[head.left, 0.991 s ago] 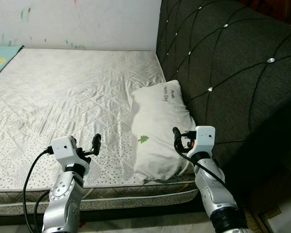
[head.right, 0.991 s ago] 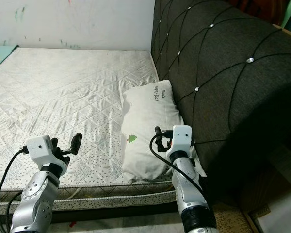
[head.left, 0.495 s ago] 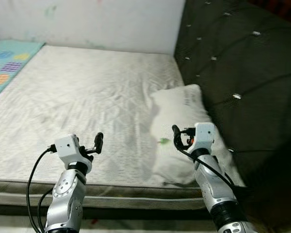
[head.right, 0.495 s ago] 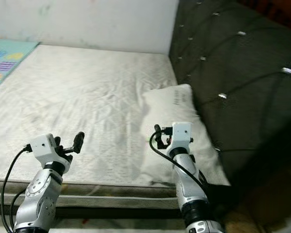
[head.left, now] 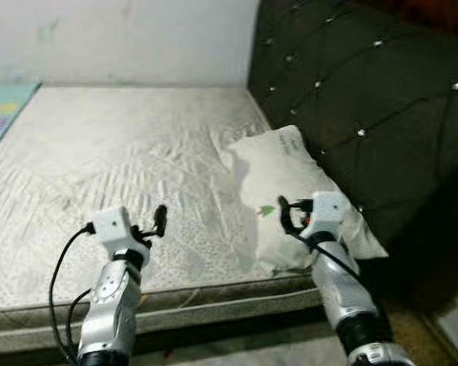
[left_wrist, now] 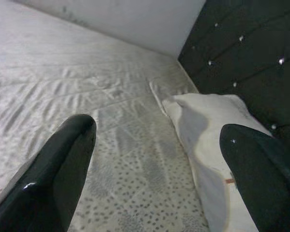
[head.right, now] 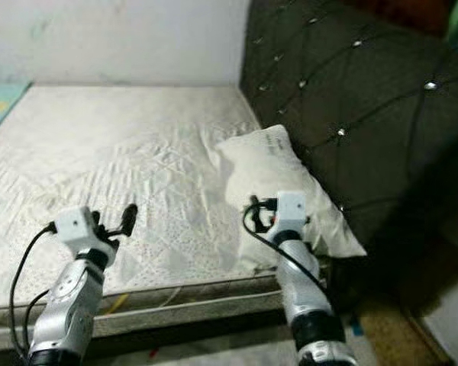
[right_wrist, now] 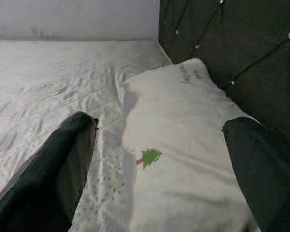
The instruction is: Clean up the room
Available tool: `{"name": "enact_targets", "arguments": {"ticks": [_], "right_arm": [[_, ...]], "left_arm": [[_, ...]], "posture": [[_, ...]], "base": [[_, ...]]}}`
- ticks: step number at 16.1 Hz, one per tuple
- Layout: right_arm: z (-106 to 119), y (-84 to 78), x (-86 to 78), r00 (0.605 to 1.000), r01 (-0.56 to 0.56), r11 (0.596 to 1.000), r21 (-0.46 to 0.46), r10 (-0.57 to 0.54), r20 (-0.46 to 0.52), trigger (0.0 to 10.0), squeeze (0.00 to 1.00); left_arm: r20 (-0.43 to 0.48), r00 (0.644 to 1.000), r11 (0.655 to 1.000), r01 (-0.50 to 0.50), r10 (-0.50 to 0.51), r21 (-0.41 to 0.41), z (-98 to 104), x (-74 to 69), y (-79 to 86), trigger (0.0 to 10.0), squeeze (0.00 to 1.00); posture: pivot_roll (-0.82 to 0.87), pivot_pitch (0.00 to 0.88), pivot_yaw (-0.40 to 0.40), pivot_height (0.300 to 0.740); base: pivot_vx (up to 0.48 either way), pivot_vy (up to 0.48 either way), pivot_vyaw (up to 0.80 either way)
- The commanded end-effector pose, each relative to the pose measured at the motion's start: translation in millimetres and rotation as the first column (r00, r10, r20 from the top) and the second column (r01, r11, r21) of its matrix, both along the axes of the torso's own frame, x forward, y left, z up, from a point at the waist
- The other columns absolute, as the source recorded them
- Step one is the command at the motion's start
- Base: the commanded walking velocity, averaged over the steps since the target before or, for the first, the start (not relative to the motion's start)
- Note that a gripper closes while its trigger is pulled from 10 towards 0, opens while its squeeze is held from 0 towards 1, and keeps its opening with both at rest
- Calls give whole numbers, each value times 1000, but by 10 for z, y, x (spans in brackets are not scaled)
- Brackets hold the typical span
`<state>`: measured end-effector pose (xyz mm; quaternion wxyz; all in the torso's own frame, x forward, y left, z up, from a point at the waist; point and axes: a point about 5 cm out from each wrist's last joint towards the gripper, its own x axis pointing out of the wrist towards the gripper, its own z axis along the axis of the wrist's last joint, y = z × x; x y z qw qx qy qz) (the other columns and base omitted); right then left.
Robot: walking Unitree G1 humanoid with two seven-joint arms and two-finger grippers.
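Bare quilted mattress runs from a pale wall to a dark tufted headboard, and both arms are raised over its near edge. From the hands outward: the right gripper hovers with its black fingers spread wide, empty, just above the near end of the white pillow. In the right wrist view a small green tree print lies between the fingers. The left gripper is likewise spread and empty, held over open mattress, well apart from the pillow.

The pillow lies lengthways against the foot of the headboard, at the corner of the bed nearest the robot's right side, its near end reaching the mattress edge.

As a judgement: it looks soft, light and floppy, with a loose fabric cover that will bunch instead of resisting. A pinch at one corner would likely let it sag and swing. Better hold seems to be across the near end or a long side seam, gathering a fold of cover and filling together, ideally with the left gripper taking the opposite side.
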<state>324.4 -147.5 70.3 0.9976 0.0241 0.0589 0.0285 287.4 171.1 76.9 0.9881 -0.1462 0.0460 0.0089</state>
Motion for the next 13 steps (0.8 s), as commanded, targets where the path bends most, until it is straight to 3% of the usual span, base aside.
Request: {"name": "enact_targets", "arguments": {"ticks": [1, 4, 13], "right_arm": [[63, 79, 42, 1000, -22, 1000, 10, 22, 22, 10000, 0], [57, 76, 40, 999, -24, 1000, 9, 24, 21, 10000, 0], [42, 80, 36, 999, -30, 1000, 9, 30, 15, 10000, 0]], "left_arm": [[14, 1000, 1000, -22, 22, 3, 11, -19, 70, 10000, 0], [24, 999, 999, -24, 25, -45, 10, -30, 74, 10000, 0], [31, 999, 998, -17, 18, -55, 10, -38, 67, 10000, 0]], "posture": [[-97, 0, -50, 740], [-101, 0, -50, 740], [-102, 0, -50, 740]], "base": [[0, 0, 0], [99, 0, 0], [408, 0, 0]]}}
